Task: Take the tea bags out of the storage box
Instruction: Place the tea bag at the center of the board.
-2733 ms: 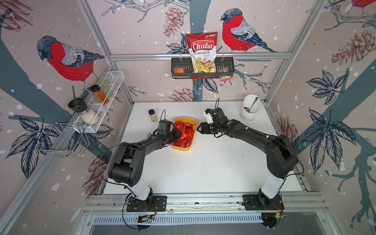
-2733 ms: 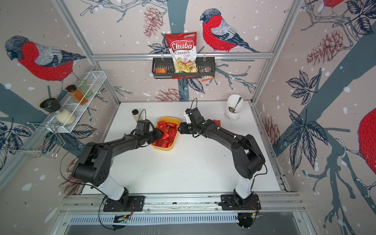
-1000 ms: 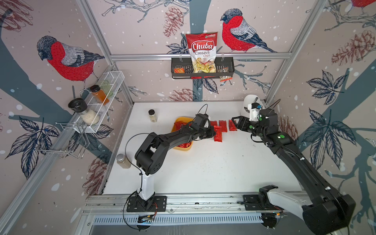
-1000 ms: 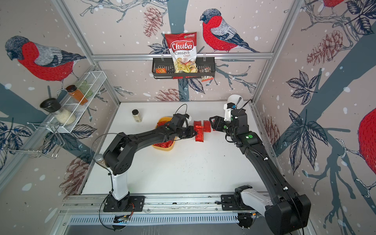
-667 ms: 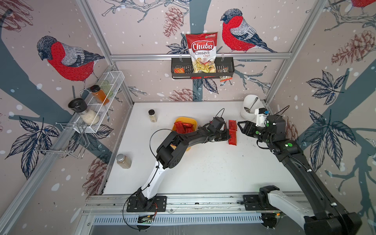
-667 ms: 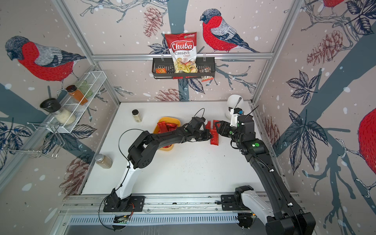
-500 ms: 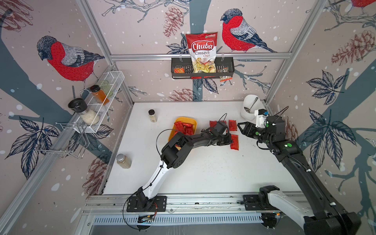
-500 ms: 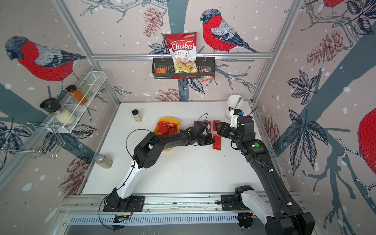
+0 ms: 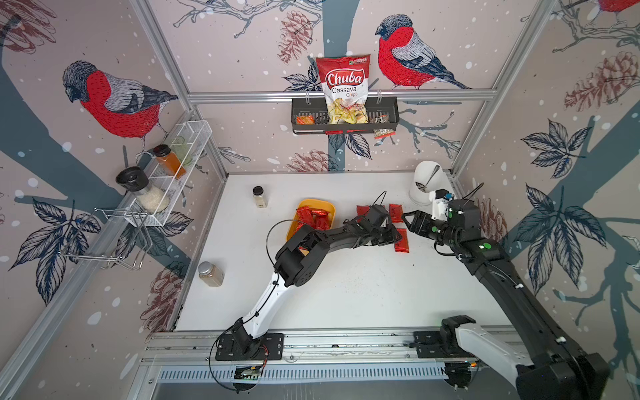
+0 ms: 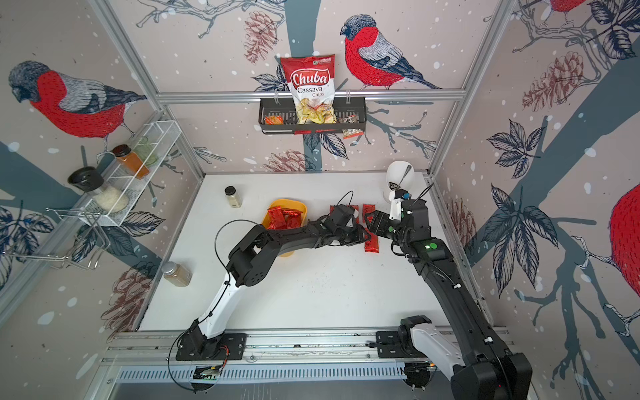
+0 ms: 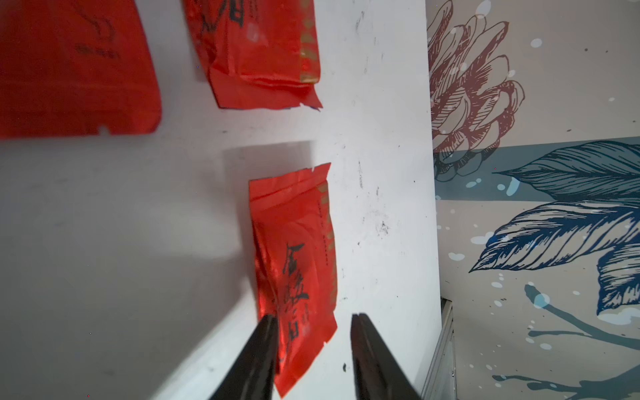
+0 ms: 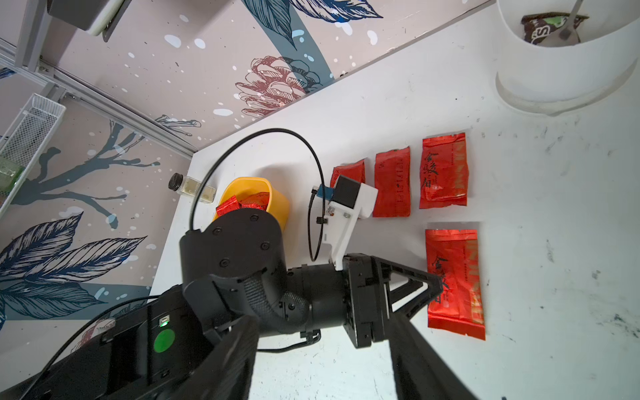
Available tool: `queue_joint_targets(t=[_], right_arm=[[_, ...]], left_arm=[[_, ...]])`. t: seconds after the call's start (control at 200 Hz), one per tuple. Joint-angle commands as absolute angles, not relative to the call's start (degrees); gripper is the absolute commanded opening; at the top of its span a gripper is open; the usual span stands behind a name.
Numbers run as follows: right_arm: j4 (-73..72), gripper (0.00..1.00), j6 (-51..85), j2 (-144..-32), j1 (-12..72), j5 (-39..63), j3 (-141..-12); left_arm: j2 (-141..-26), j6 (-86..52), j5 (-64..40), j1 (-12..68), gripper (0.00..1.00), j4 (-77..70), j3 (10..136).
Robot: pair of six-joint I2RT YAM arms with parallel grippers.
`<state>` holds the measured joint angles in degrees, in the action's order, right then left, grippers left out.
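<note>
Tea bag lies flat on the scuffed white table with the left gripper right over one end. Its fingers are parted, nothing pinched. The right gripper hovers just beside it, jaws wide and empty too. Four tea bags are out on the table: three in a row plus this one. More sit jumbled in the yellow storage box, can't count those. There's also two spice jars and one white cup. Bullfinch wallpaper all round.
</note>
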<state>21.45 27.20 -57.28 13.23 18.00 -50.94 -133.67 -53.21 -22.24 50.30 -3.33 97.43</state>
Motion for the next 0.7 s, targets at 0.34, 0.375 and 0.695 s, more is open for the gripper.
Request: queue_joint_targets(t=[0.34, 0.375, 0.695], right_arm=[[14.1, 0.65, 30.9, -66.3, 18.0, 18.9, -57.0], [13.4, 0.64, 31.2, -67.5, 18.9, 18.7, -57.5], [10.6, 0.63, 30.0, -83.5, 27.8, 19.2, -66.7]], left_arm=[[-109.6, -45.3, -12.6, 46.7, 0.41, 0.6, 77.4], [-107.1, -45.2, -12.1, 45.5, 0.41, 0.8, 74.9], [-85.1, -43.8, -9.5, 31.6, 0.41, 3.3, 54.1]])
